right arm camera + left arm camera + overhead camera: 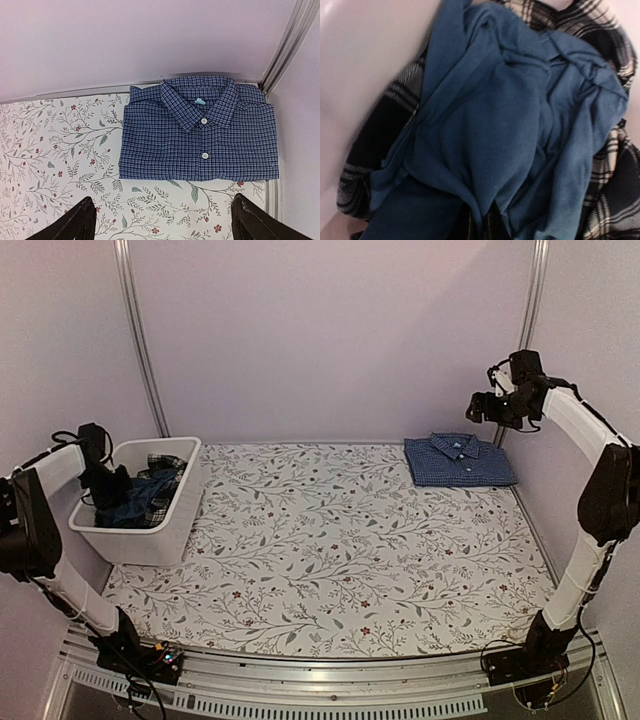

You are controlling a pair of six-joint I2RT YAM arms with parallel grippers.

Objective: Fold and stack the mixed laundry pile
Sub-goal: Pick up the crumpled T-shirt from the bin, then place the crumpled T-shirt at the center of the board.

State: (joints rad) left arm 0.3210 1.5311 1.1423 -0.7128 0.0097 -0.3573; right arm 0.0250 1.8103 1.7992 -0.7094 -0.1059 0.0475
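Currently the white tub (150, 540) holds most of the laundry. Inside it a dark blue T-shirt (510, 125) lies crumpled on top, and a black-and-white plaid piece (615, 165) shows beneath it and around its edges, up against the tub's pale wall. The left gripper (110, 485) hangs down into the tub from its left side, right over the clothes. Its jaws are closed on the cloth.

Well apart from the tub, at the far corner on the opposite side of the floral tablecloth (340, 550), a blue-and-white checked shirt (460, 460) lies folded flat, collar toward the back wall, its buttoned front facing up. The right gripper (162, 220) is raised in the air on that same side, away from the tub, above and just beyond the folded shirt. Its two fingers (75, 222) stand wide apart with nothing between them, clear of the shirt.
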